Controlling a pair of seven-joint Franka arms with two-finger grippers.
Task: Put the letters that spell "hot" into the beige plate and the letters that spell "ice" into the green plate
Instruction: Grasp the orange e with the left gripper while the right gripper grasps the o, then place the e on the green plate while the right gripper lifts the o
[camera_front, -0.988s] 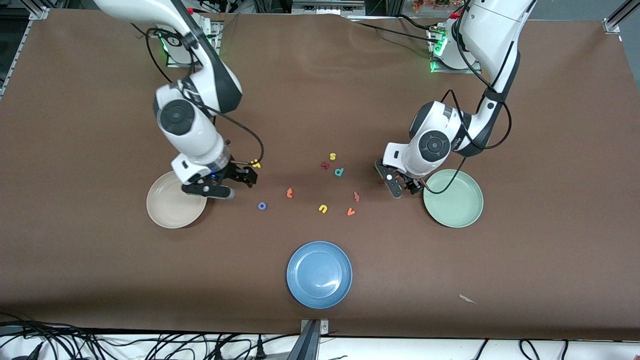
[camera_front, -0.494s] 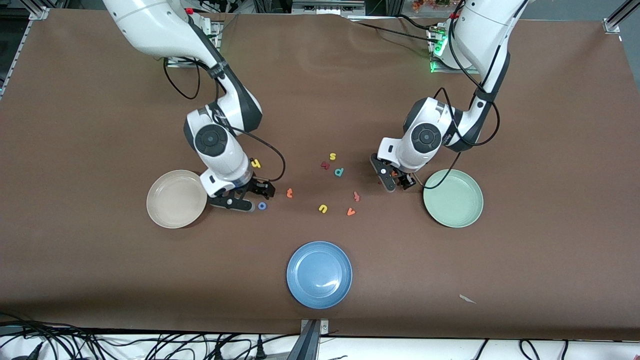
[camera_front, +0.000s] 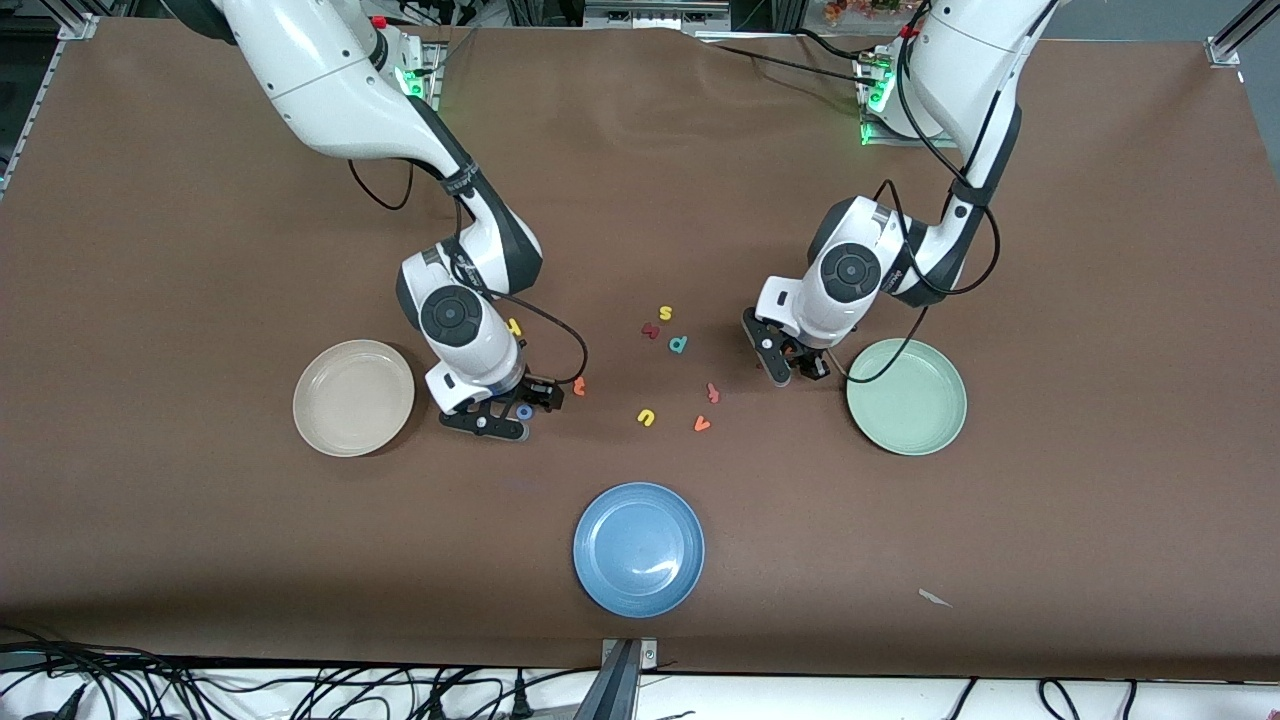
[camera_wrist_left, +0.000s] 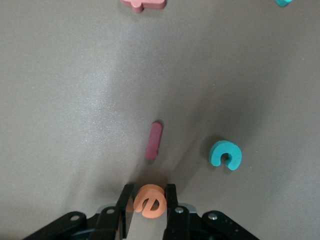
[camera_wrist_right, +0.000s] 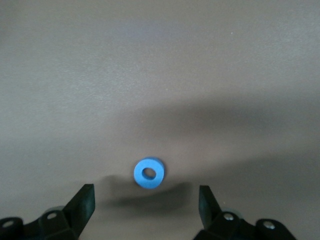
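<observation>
Both arms down among the foam letters on the worktop (camera_front: 200, 250), all three plates bare.

The beige plate (camera_front: 345, 400) lies toward the right arm's end. Just beside it, the jaws of the right arm (camera_front: 455, 315) stand released and wide, one on each side of the blue o (camera_front: 524, 411) (camera_wrist_right: 149, 173), which lies flat and untouched. The orange t (camera_front: 579, 386) is close by, and the yellow h (camera_front: 514, 326) farther from the front camera. A loose cluster of other letters (camera_front: 678, 345) sits mid-worktop, with the blue plate (camera_front: 638, 548) nearest the camera. The jaws of the left arm (camera_front: 850, 275) are clenched on the orange e (camera_wrist_left: 150, 201), low at the worktop. The dark red i (camera_wrist_left: 153, 140) and the teal c (camera_wrist_left: 225, 154) lie near it. The green plate (camera_front: 905, 397) is just beside.
</observation>
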